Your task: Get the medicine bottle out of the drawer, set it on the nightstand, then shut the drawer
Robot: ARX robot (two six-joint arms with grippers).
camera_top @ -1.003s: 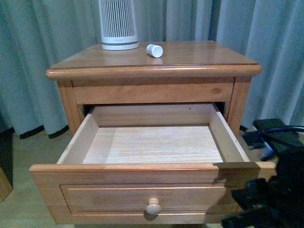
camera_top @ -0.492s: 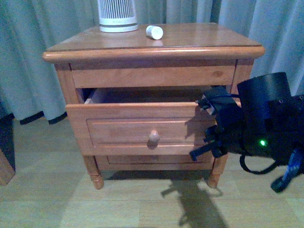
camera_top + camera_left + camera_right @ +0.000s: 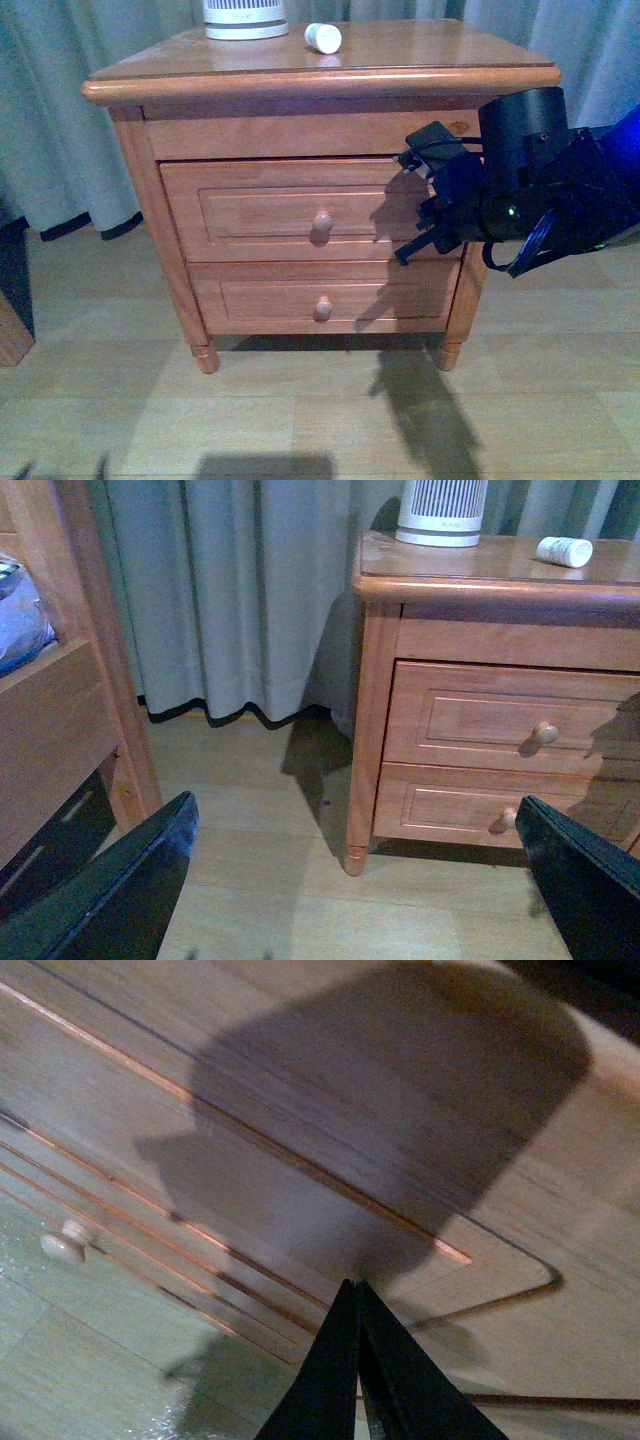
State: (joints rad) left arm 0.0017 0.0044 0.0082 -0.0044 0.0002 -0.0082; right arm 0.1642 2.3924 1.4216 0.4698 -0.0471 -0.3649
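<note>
The medicine bottle lies on its side on the nightstand top; the left wrist view also shows this bottle there. The drawer is pushed in flush, its round knob facing me. My right gripper is shut and empty, with its tip against the right end of the drawer front. In the right wrist view the shut gripper touches the drawer's recessed panel near a corner. My left gripper hangs open and empty over the floor, left of the nightstand.
A white ribbed device stands at the back left of the top. The shorter lower drawer is closed. Grey-green curtains hang behind. Another wooden piece of furniture stands close to the left arm.
The drawer went from wide open to half shut to fully shut. My right arm came forward with it, pressing against its front. The nightstand now sits higher in the overhead view.
</note>
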